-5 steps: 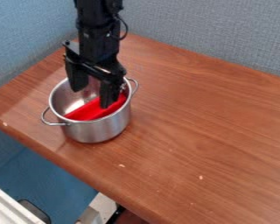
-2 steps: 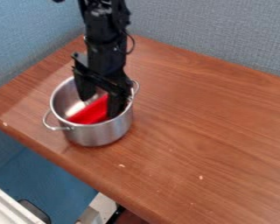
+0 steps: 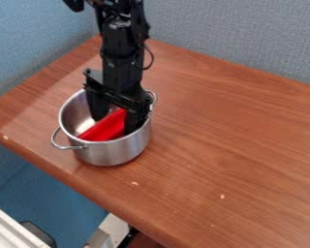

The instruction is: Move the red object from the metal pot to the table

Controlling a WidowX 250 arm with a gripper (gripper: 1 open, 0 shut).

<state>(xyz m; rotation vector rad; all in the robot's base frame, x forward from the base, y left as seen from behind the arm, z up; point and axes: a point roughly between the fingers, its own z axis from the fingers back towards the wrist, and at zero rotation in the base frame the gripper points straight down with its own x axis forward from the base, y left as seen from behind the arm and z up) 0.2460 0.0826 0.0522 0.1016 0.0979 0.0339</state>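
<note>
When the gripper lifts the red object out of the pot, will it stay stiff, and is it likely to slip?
The red object looks like a plain solid block, so it probably stays stiff. Its smooth faces might slip somewhat between the open gripper fingers. It leans inside the metal pot, so it may catch the rim when raised.

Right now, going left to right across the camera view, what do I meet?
Table's left edge → pot handle → red object inside the pot, open gripper over it → bare table.
</note>
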